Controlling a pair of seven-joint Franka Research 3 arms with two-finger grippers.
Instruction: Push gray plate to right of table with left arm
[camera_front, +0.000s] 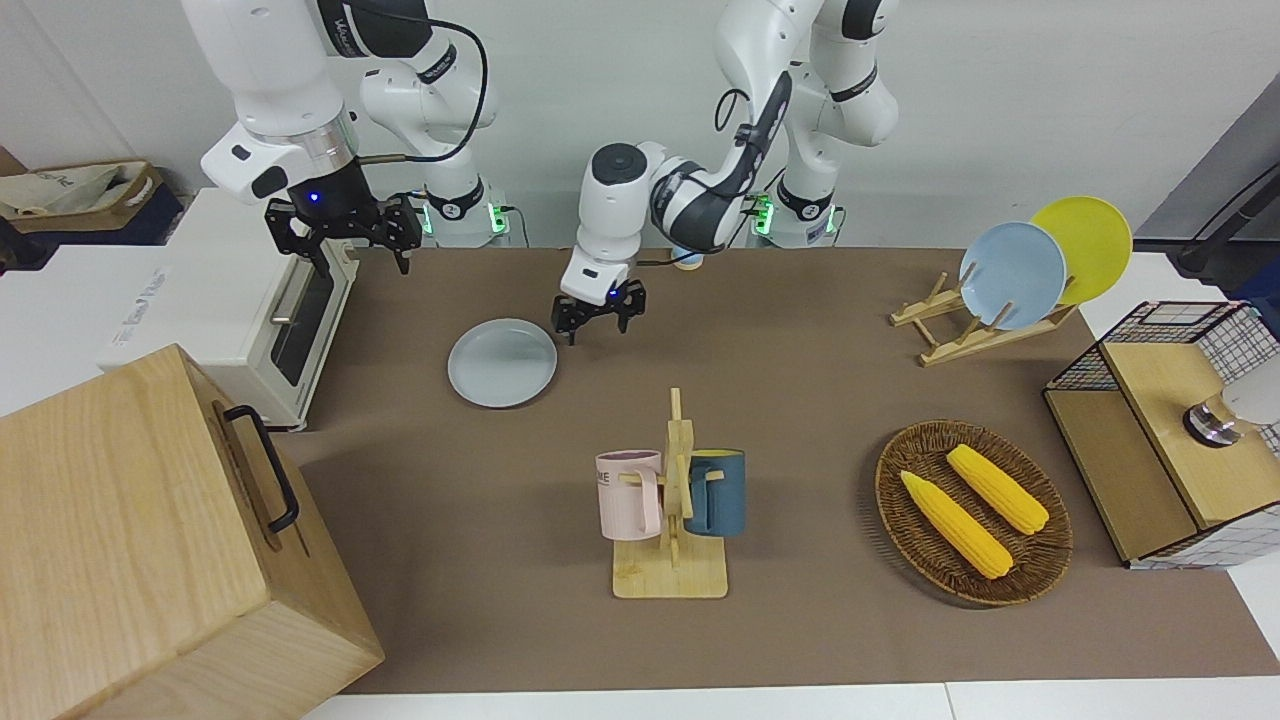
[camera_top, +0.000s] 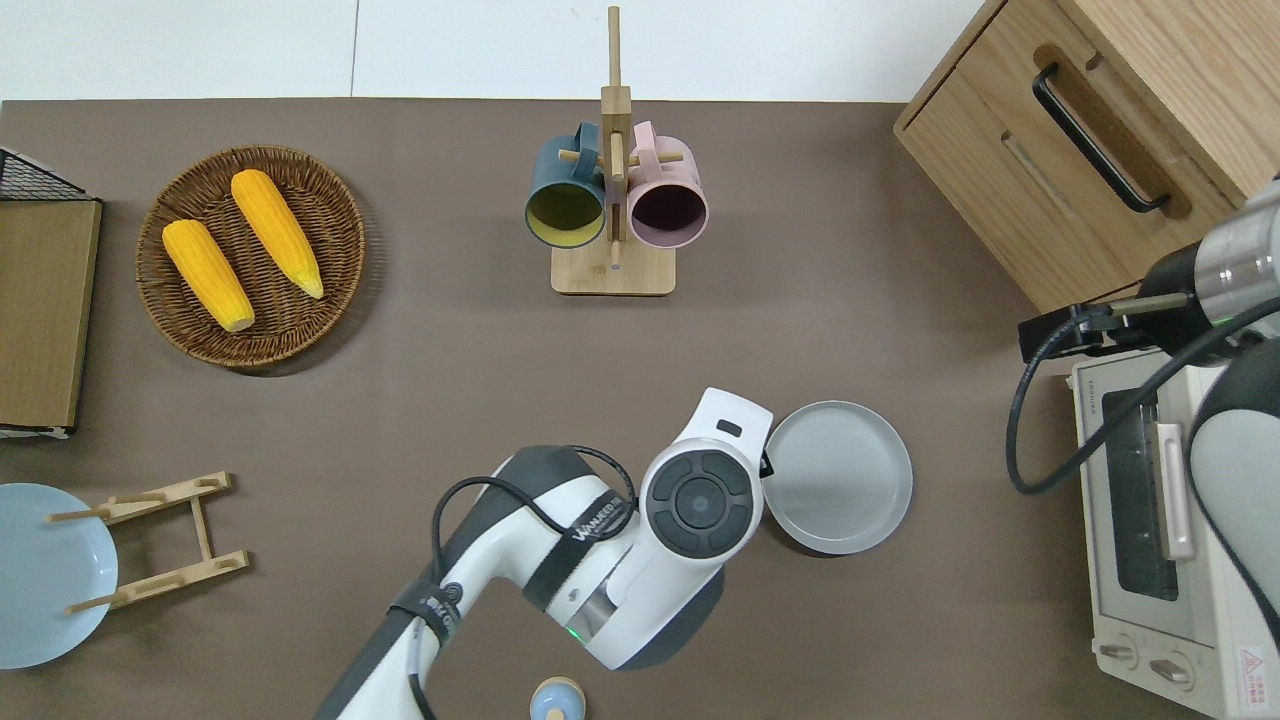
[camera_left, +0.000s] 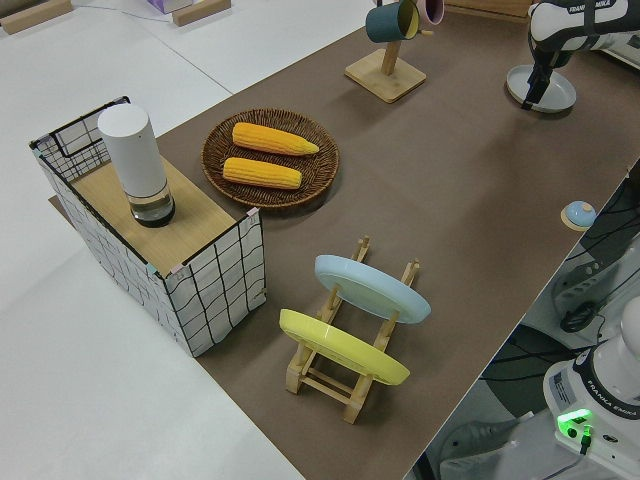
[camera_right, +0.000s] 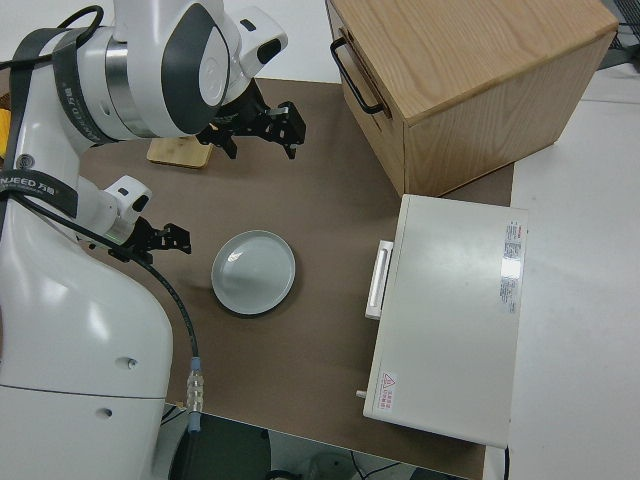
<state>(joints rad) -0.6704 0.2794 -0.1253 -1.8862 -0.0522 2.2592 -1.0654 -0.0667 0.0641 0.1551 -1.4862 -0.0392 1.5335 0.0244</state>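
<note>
The gray plate (camera_front: 502, 363) lies flat on the brown table (camera_front: 800, 400), toward the right arm's end, between the toaster oven and the mug rack; it also shows in the overhead view (camera_top: 838, 476) and the right side view (camera_right: 253, 271). My left gripper (camera_front: 597, 322) is open and empty, just off the plate's rim on the side toward the left arm's end, clear of the plate. In the overhead view the wrist hides its fingers. The right arm is parked, its gripper (camera_front: 345, 235) open.
A white toaster oven (camera_front: 250, 310) and a wooden cabinet (camera_front: 150, 540) stand at the right arm's end. A mug rack (camera_front: 670, 500) stands mid-table. A wicker basket (camera_front: 1040, 560) with two corn cobs, a plate rack (camera_front: 960, 335) and a wire shelf (camera_front: 1160, 470) are at the other end.
</note>
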